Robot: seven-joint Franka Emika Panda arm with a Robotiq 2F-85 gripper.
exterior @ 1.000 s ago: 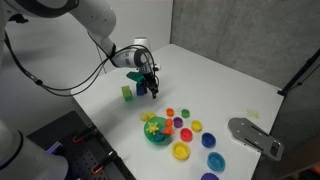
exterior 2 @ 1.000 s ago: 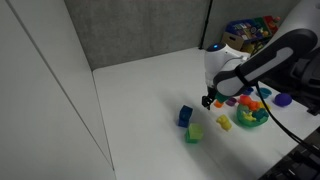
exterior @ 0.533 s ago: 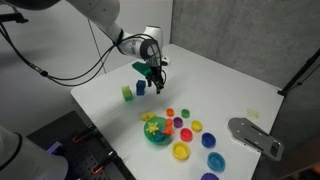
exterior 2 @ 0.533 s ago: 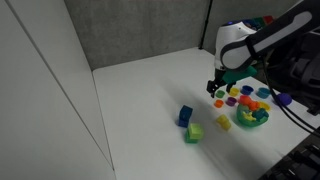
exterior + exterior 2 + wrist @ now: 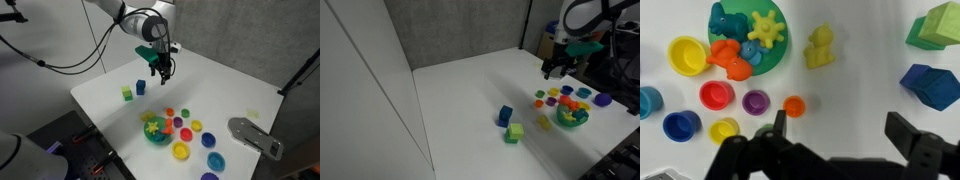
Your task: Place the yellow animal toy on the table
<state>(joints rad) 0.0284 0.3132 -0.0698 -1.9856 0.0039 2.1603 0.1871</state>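
Arm (image 5: 138, 18) up high, gripper (image 5: 161, 69) facing down w/ jaws apart.

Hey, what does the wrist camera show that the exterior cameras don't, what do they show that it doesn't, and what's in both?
Only the wrist view: the toys inside the bowl are distinct, blue, orange and a yellow star, and the gripper is open with nothing between its fingers. Only the exterior views: the arm, with the gripper hanging above the table, away from the toys. Both: the yellow toy lying on the table beside the bowl, the green cube, the blue cube and the cups.
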